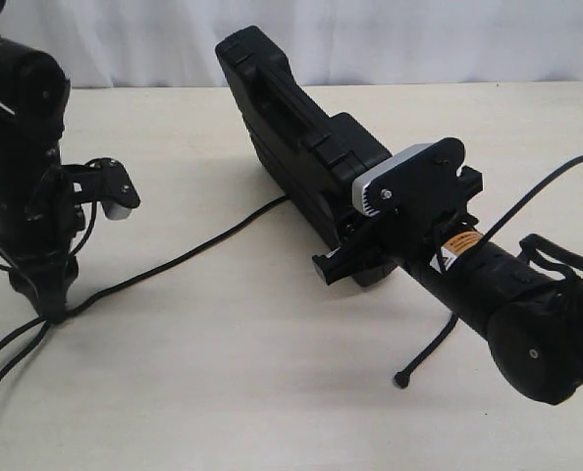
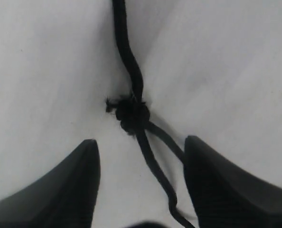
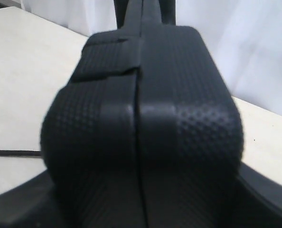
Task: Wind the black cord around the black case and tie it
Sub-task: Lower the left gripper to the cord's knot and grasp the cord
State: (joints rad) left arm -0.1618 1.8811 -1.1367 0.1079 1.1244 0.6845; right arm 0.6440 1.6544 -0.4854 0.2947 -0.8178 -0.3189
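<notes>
The black case (image 1: pixel 301 137) stands on its long edge on the pale table (image 1: pixel 272 392), and the right gripper (image 1: pixel 355 257) is at the case's near end. In the right wrist view the case's pebbled end (image 3: pixel 141 118) fills the frame, with a finger (image 3: pixel 17 204) pressed against either side of it: that pincer is clamped on the case.

Well away from the case's flank, the left gripper (image 1: pixel 54 299) points straight down at the table. Its fingers (image 2: pixel 70 185) are spread apart and closed on nothing. The frayed knot of the black cord (image 2: pixel 131 114) sits just ahead of the tips, and two strands run back between them.

From that knot the cord (image 1: pixel 184 257) trails across the table to the foot of the case. A loose tail ending in a small knob (image 1: pixel 400 379) lies near the case's near end, below the right arm.
</notes>
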